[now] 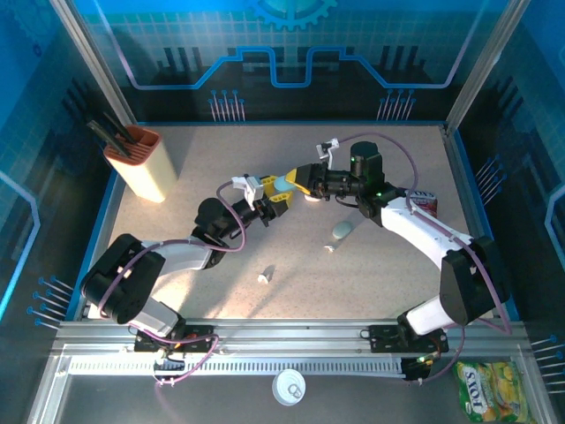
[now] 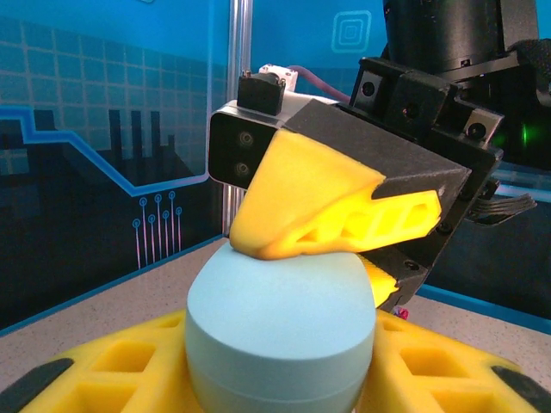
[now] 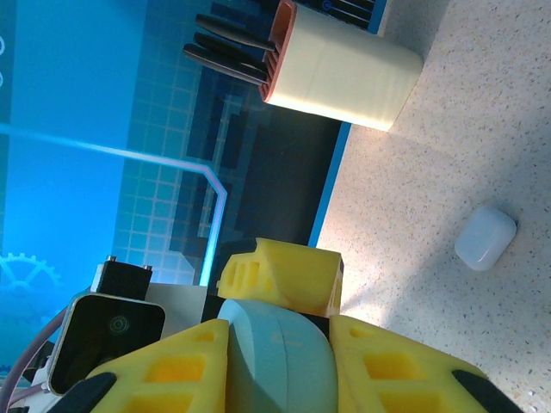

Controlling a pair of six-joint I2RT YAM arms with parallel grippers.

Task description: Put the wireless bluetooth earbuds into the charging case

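Close together at mid-counter (image 1: 353,296): left claw (image 1: 274,193) and right claw (image 1: 298,184), the right clamped on the pale blue charging case (image 2: 280,335), the left opening around it. Loose on the counter, nearer the bases: one earbud (image 1: 263,276) near-left, closer to the left arm; second earbud (image 1: 328,249) near-right, beside the right forearm.

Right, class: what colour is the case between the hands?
The case is pale blue-green, clearest in the left wrist view.

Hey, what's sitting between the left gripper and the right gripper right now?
A pale blue case. In the top view the left gripper and right gripper meet on it, and each wrist view shows it between yellow fingers.
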